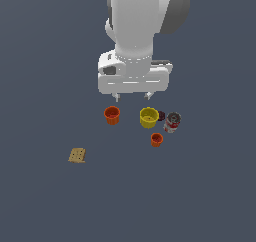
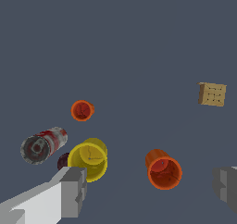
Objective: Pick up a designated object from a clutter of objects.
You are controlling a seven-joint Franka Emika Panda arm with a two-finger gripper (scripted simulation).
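step: approach, nothing lifted | gripper point(image 1: 132, 95): wide open, empty, above the worktop point(image 1: 45, 86) | next: centre over yellow cup point(image 1: 149, 117) under 1 finger, descend

No text, brand, number or sign can be read in either view. Red and white markings are seen on the can point(image 1: 172, 121) point(image 2: 43, 145), but no letters can be made out there. The yellow cup point(image 1: 149, 117) point(image 2: 89, 160), the two orange cups and the cracker point(image 1: 77, 155) point(image 2: 212, 94) are shown plain, the cracker marked only by small dots.
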